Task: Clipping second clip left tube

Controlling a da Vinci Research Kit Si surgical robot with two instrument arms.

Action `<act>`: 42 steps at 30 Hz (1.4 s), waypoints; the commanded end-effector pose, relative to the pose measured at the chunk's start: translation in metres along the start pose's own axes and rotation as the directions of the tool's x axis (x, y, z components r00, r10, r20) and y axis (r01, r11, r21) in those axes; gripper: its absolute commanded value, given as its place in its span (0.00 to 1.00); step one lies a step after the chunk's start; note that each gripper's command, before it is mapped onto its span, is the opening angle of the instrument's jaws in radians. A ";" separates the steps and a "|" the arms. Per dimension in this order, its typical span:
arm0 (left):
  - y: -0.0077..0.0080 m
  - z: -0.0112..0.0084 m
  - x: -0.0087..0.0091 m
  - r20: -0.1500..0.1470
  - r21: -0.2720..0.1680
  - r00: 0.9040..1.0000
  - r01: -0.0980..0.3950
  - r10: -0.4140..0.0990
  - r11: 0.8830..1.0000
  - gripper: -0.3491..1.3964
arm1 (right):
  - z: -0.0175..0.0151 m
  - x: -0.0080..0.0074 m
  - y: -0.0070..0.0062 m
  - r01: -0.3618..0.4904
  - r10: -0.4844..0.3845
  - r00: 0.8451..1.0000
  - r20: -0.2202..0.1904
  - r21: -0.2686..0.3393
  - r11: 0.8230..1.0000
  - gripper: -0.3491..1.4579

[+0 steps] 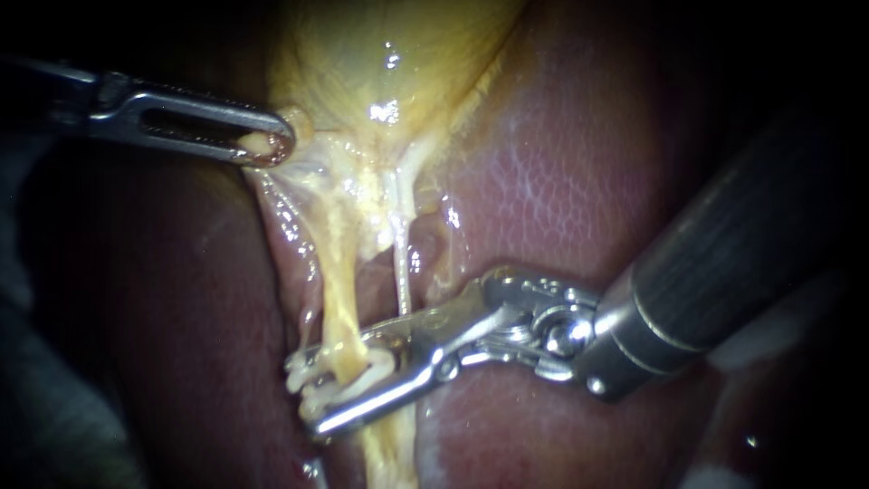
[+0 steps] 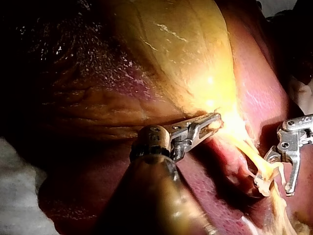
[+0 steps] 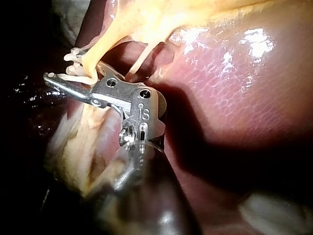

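My left instrument point(image 1: 267, 145) comes in from the left, its jaws shut on the yellow lower edge of the gallbladder point(image 1: 380, 63) and holding it up; the left wrist view shows the same hold point(image 2: 212, 122). Two strands hang down from there: the thick yellow left tube point(image 1: 330, 299) and a thin pale right tube point(image 1: 401, 267). My right instrument point(image 1: 362, 380) straddles the left tube low down, its jaws standing apart with a white clip point(image 1: 378, 366) held between them around the tube. White clip ends point(image 1: 306, 376) curl just past the jaw tips. In the right wrist view the tube point(image 3: 100, 51) crosses the jaws point(image 3: 68, 81).
Dark red liver point(image 1: 579, 181) lies on both sides of the tubes and under my right instrument's shaft point(image 1: 724, 263). Wet pale membrane point(image 1: 299, 226) spreads below the left instrument's jaws. White cloth point(image 2: 19, 196) shows beside the left instrument's shaft in the left wrist view.
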State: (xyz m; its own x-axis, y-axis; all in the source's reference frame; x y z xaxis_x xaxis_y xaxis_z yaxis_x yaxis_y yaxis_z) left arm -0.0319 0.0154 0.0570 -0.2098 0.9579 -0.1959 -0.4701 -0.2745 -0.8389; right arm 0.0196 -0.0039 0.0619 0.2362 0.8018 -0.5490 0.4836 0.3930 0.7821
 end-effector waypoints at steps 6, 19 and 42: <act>0.0000 0.0000 0.0000 0.000 0.000 1.000 0.000 0.000 1.000 0.00 | -0.0003 0.0001 0.0002 -0.002 0.002 1.000 -0.001 -0.001 1.000 0.36; 0.0000 0.0000 0.0000 0.000 0.000 1.000 0.000 0.000 1.000 0.00 | -0.0020 0.0003 0.0006 -0.003 0.002 1.000 -0.013 -0.021 1.000 0.00; 0.0000 0.0000 0.0000 0.000 0.000 1.000 0.000 0.000 1.000 0.00 | -0.0018 0.0002 0.0007 0.004 -0.005 1.000 -0.017 -0.030 1.000 0.00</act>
State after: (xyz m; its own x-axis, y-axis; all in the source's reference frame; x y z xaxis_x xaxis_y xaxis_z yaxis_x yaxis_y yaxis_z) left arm -0.0319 0.0154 0.0570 -0.2097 0.9579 -0.1960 -0.4701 -0.2745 -0.8388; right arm 0.0185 -0.0027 0.0628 0.2194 0.8075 -0.5476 0.4593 0.4097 0.7882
